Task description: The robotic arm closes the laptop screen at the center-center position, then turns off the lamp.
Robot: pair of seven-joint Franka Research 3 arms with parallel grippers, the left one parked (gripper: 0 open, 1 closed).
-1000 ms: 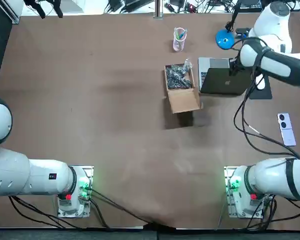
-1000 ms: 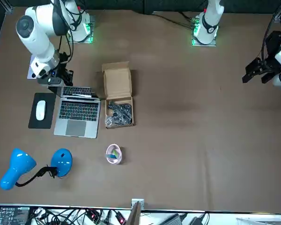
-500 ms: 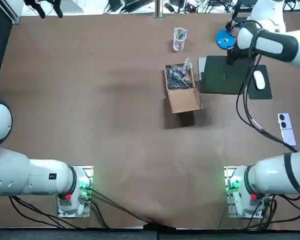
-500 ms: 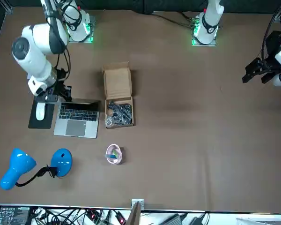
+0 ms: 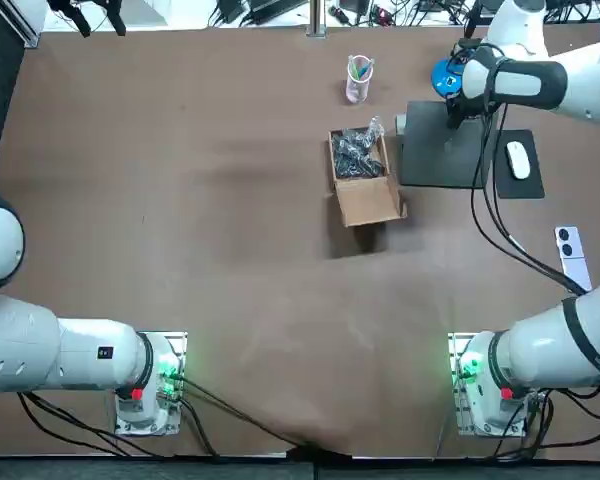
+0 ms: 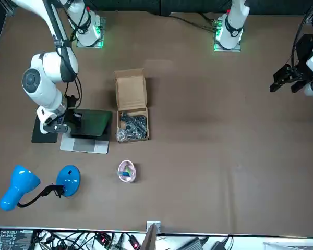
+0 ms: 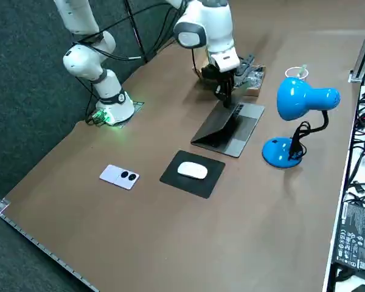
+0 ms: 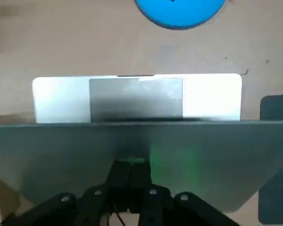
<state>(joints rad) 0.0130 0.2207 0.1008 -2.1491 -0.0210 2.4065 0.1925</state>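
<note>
Right gripper [image 8: 130, 173]: the fingers are pressed together with nothing held between them; their tips are laid against the back of the laptop lid [image 8: 212, 160], midway along its width.
Laptop [image 5: 440, 150]: it is set on the right half of the table [image 5: 180, 200], towards the far edge. The lid is tilted low over the base but is not shut; an open wedge is seen in the right side view.
Base [image 7: 246, 128]: only the front strip with the trackpad [image 8: 136, 96] is left uncovered.
Markings: on the lid and the phone [image 7: 120, 176] they are too small to be read.
Change: one second ago the lid stood near upright and the keyboard was exposed; half a second ago it was partly lowered. The gripper has been carried outward towards the lamp.
Lamp [image 7: 301, 97]: blue, with its round foot [image 8: 179, 12] near the laptop's front edge, apart from it. Whether it is lit cannot be told.
Left flank: a cardboard box [image 5: 365, 195] lies just beside the laptop.
Right flank: a mouse pad [image 7: 204, 182] with a white mouse [image 7: 193, 171] lies just beside it; the phone is well apart.
Open room: bare table is found on the robot's left and towards the bases.
</note>
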